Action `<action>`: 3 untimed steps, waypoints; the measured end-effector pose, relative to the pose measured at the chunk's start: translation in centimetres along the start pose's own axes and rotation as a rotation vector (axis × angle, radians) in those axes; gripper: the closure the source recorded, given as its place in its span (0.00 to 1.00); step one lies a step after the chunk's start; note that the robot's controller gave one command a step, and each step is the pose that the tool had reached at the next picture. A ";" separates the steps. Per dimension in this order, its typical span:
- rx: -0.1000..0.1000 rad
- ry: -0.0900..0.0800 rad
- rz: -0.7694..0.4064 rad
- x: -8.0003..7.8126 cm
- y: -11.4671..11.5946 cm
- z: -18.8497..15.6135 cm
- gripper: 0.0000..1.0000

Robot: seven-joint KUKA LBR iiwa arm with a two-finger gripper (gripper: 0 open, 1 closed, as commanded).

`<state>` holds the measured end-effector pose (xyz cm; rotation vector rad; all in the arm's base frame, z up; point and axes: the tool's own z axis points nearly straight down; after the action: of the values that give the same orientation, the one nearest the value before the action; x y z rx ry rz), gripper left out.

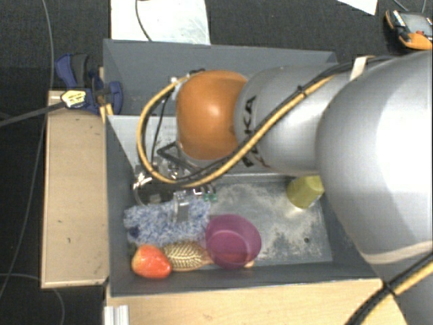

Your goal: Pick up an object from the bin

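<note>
Down in bin (270,276): purple cup (233,241), strawberry (150,262).

Purple cup (233,241), speckled blue cloth (162,223), orange-red strawberry (150,261), tan brush (187,256), yellow-green cylinder (304,191)

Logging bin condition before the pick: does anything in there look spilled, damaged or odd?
Nothing looks broken. The one oddity is a pale speckled patch on the bin floor, between the purple cup and the yellow object; whether it is scuffing or residue, I cannot tell.
</note>
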<state>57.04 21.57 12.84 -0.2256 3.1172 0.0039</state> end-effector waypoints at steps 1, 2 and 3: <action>0.001 0.020 -0.291 0.5 -2.9 2.8 0.00; 0.001 -0.003 0.075 2.3 -0.7 5.6 0.00; -0.004 0.019 -0.337 0.6 -2.5 5.7 1.00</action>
<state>56.92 19.06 7.12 -0.7491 3.0538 0.0032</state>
